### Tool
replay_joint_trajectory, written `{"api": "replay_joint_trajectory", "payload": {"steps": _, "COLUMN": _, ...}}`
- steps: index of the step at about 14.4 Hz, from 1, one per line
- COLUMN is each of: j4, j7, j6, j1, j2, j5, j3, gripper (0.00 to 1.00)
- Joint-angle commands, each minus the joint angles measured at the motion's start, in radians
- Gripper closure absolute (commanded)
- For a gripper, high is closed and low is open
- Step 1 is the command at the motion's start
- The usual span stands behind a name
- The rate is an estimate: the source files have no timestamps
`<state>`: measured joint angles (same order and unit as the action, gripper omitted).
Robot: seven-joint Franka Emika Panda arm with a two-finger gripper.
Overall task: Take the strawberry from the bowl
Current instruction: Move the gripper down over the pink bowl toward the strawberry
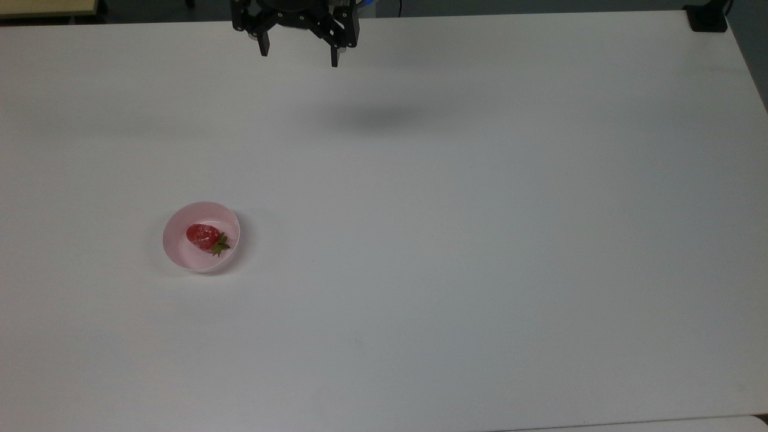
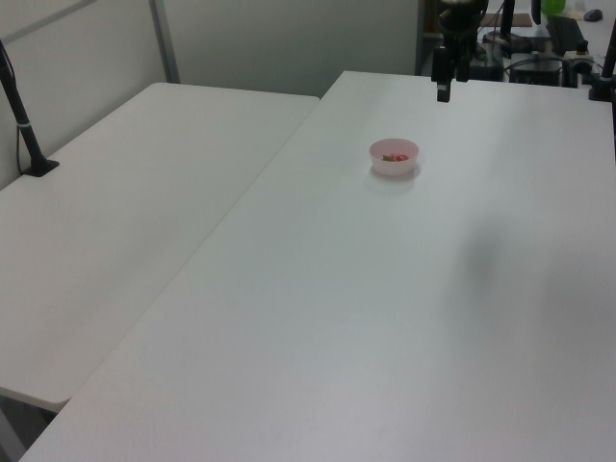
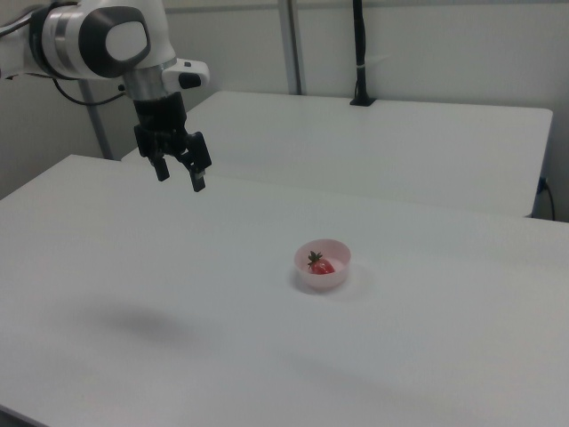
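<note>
Hovering wide open and empty, hand [image 1: 298, 54] at twelve o'clock, clear of bowl [image 1: 180, 252] cradling strawberry [image 1: 203, 235].

strawberry [image 1: 204, 236]: glossy red, kinda wet-looking | bowl [image 1: 175, 247]: smooth pale pink plastic | table [image 1: 480, 240]: matt white, smooth | gripper [image 1: 299, 59]: matt black

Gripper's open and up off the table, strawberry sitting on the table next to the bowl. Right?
Not quite. The strawberry is inside the bowl, not beside it; the top view shows it lying on the bowl's floor with its green cap toward the top view's right. The rest holds: the gripper is open and hangs above the table, well away from the bowl, as the right view shows.
</note>
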<state>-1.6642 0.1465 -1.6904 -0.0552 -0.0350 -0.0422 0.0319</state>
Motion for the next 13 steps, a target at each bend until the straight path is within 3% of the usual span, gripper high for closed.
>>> {"api": "replay_joint_trajectory", "payload": {"steps": 1, "j4": -0.009, "j7": -0.022, "j6": 0.011, "j1": -0.018, "j2": 0.018, "j5": -0.012, "j3": 0.031, "gripper": 0.0}}
{"api": "replay_joint_trajectory", "payload": {"steps": 13, "j4": 0.021, "j7": -0.059, "j6": 0.0, "j1": -0.011, "j2": -0.003, "j5": -0.007, "j3": 0.048, "gripper": 0.0}}
